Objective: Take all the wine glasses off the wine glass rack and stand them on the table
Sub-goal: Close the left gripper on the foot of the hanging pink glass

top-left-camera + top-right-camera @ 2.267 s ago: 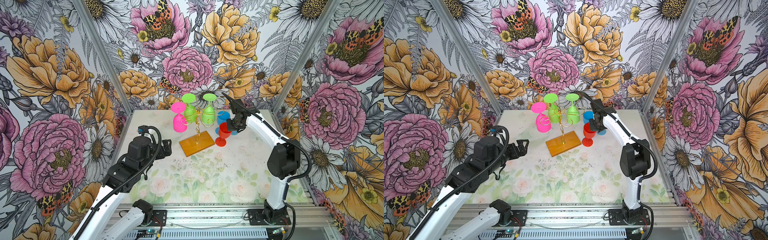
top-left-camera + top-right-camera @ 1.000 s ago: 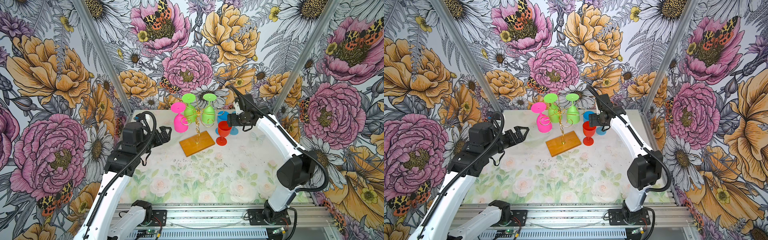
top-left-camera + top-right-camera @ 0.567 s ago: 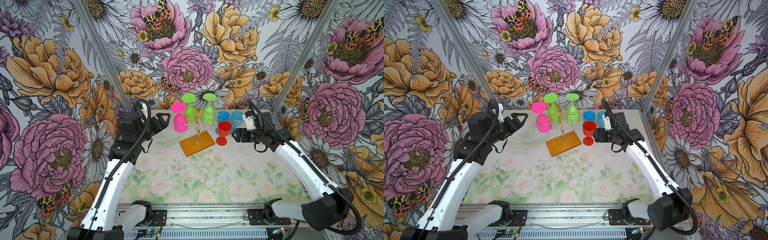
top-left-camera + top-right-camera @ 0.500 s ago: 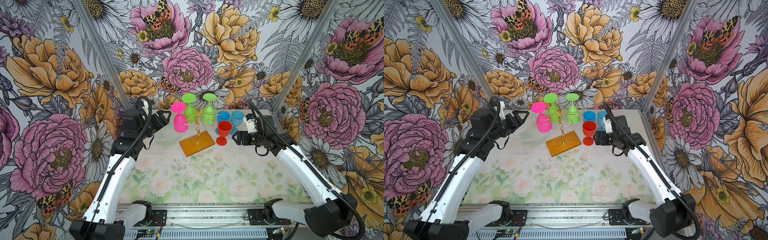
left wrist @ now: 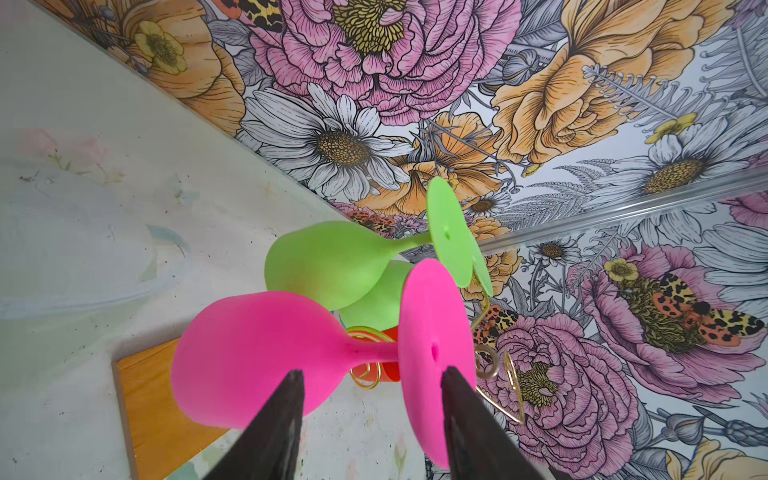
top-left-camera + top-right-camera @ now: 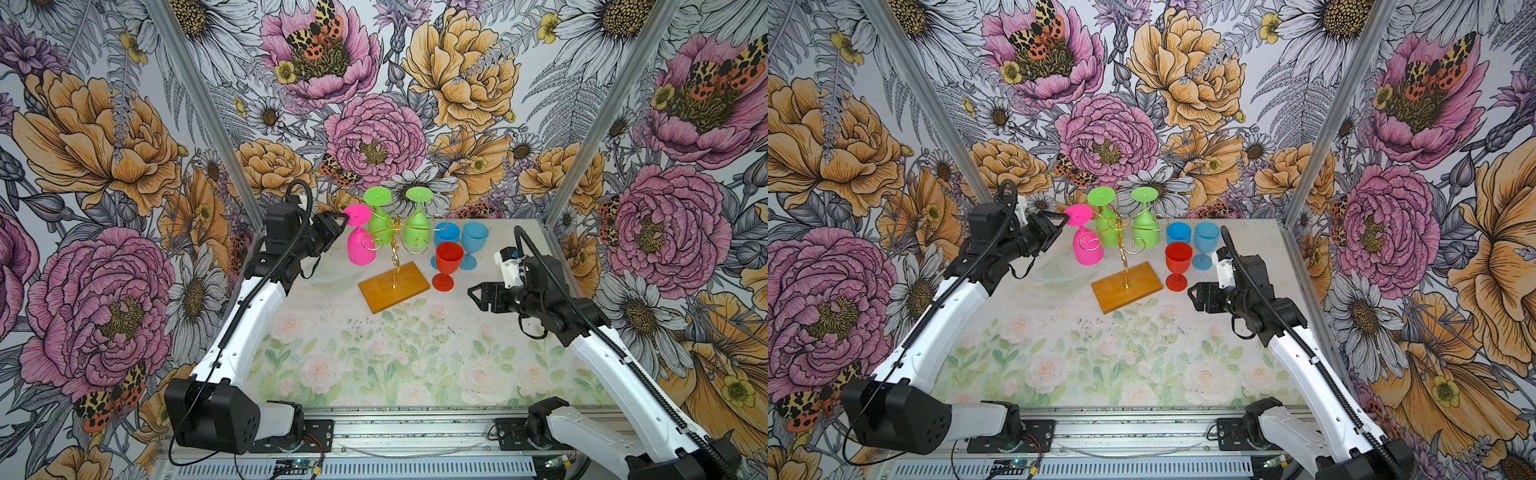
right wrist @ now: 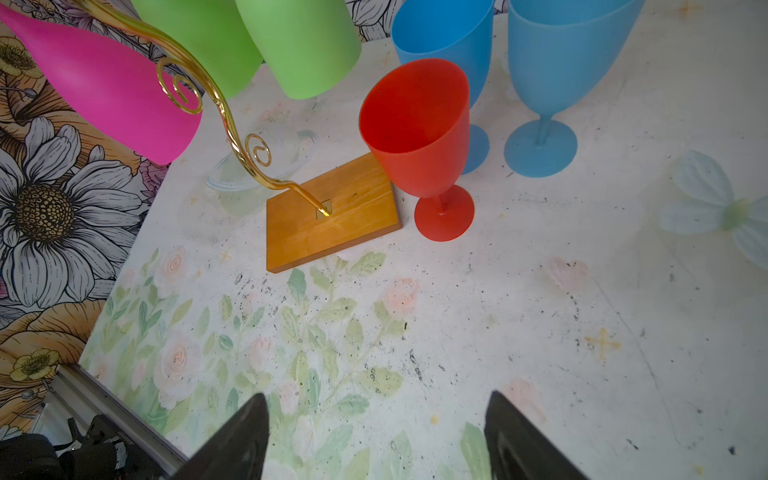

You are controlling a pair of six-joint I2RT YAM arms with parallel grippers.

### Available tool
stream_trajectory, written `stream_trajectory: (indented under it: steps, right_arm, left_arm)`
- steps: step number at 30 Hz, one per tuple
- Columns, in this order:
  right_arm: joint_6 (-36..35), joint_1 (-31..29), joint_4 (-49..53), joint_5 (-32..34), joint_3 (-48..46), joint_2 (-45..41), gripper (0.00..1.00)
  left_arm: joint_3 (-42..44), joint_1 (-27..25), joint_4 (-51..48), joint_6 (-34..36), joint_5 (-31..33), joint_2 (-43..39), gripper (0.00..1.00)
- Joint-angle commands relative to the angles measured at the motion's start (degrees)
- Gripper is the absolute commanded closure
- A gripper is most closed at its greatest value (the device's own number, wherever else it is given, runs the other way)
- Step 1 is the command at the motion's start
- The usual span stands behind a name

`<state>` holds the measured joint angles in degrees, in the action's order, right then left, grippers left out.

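The wine glass rack (image 6: 394, 286) (image 6: 1126, 286) (image 7: 332, 216) is a gold wire stand on an orange-brown wooden base at the back middle of the table. A pink wine glass (image 6: 360, 249) (image 6: 1087, 249) (image 5: 249, 353) hangs upside down on its left arm. Two green glasses (image 6: 380, 226) (image 6: 417, 232) hang behind it. My left gripper (image 6: 338, 218) (image 6: 1059, 218) (image 5: 372, 372) is open at the pink glass's foot and stem, one finger beside the bowl, one by the foot disc. My right gripper (image 6: 471, 293) (image 6: 1191, 293) (image 7: 376, 399) is open and empty above the table, to the right of the rack.
A red glass (image 6: 449, 259) (image 7: 419, 124) stands upright just right of the rack's base. Two blue glasses (image 6: 473, 239) (image 6: 446, 235) stand behind it. A clear dish (image 6: 1059, 270) lies left of the base. The left wall is close behind the left arm.
My left gripper has risen toward the pink glass's foot and its jaws have narrowed. My right arm has drawn back from the red glass toward the front right.
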<state>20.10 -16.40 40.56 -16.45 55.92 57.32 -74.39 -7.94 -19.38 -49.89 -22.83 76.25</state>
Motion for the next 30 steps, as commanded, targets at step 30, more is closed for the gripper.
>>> stream_trajectory:
  steps: [30]
  right_arm:
    - [3.2,0.55,-5.99,-2.75,-4.66,-1.68,0.19]
  left_arm:
    - [-1.29,0.66,7.68,-4.93,-5.43,2.41,0.78]
